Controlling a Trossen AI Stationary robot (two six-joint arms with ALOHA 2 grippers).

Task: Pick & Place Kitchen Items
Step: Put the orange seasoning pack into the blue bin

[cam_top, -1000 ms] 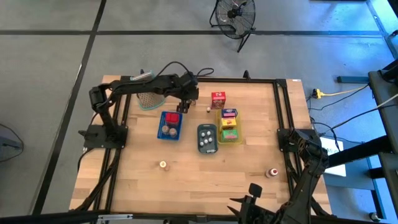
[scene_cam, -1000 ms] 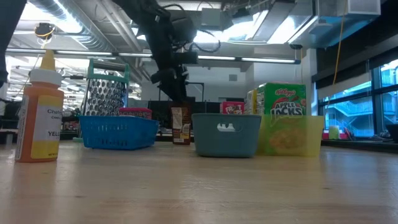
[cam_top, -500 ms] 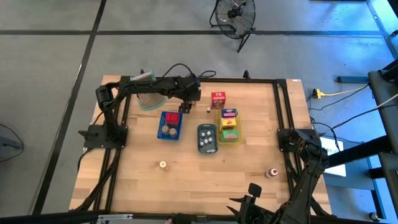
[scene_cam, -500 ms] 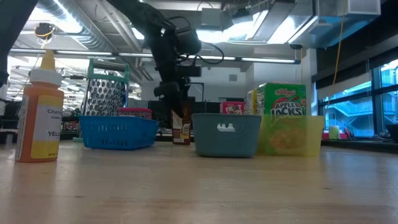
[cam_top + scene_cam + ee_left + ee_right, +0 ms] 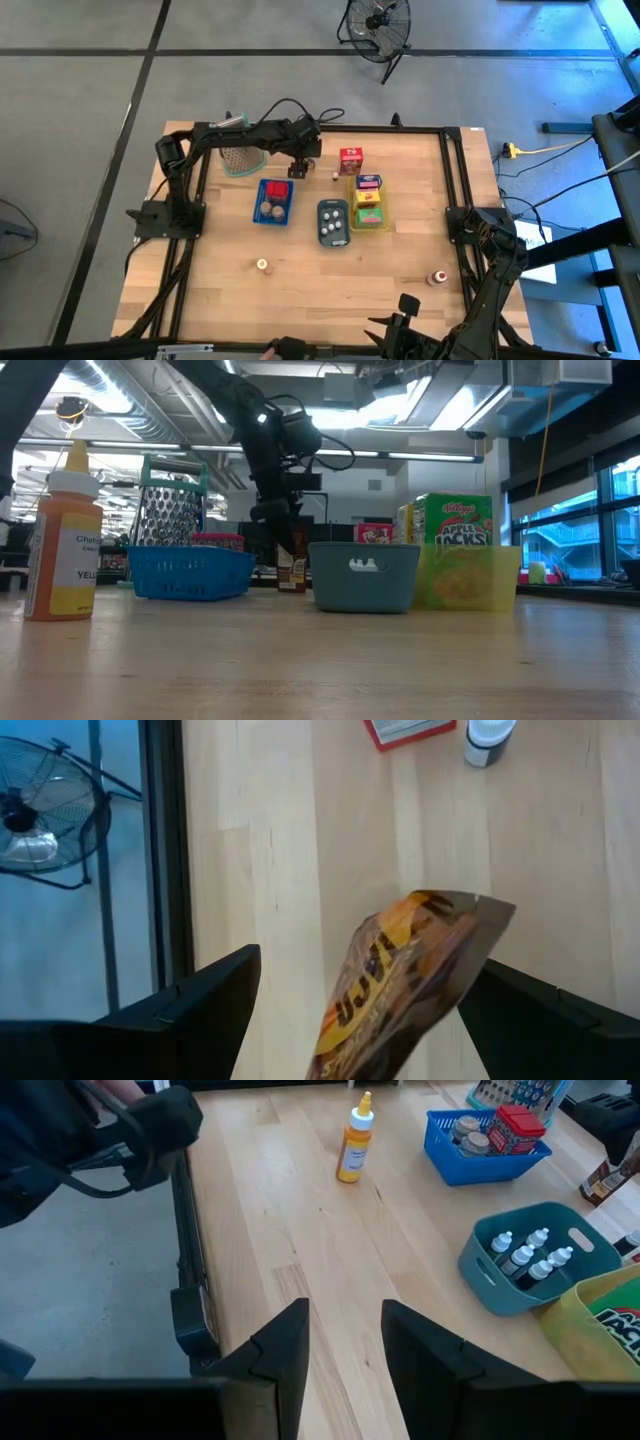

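A brown and orange snack packet (image 5: 400, 990) stands upright on the table's far half (image 5: 292, 567). My left gripper (image 5: 360, 970) is open and slants down over it, one finger on each side; no touch shows. In the high view this gripper (image 5: 299, 165) is between the grater and the red carton (image 5: 350, 160). My right gripper (image 5: 345, 1350) waits near the table's near right corner (image 5: 405, 303), its fingers a little apart with nothing between them. A small red-capped bottle (image 5: 437, 277) stands near it.
A blue tray (image 5: 273, 200), a grey-blue tray (image 5: 333, 222) of small bottles and a yellow tray (image 5: 369, 203) of cartons sit mid-table. The green-rimmed grater (image 5: 238, 158) stands at the far left. A yellow squeeze bottle (image 5: 262, 265) stands on bare wood near the front.
My left gripper has come down toward the standing packet and stayed open; its fingers are now at the packet's top. The packet has kept its place.
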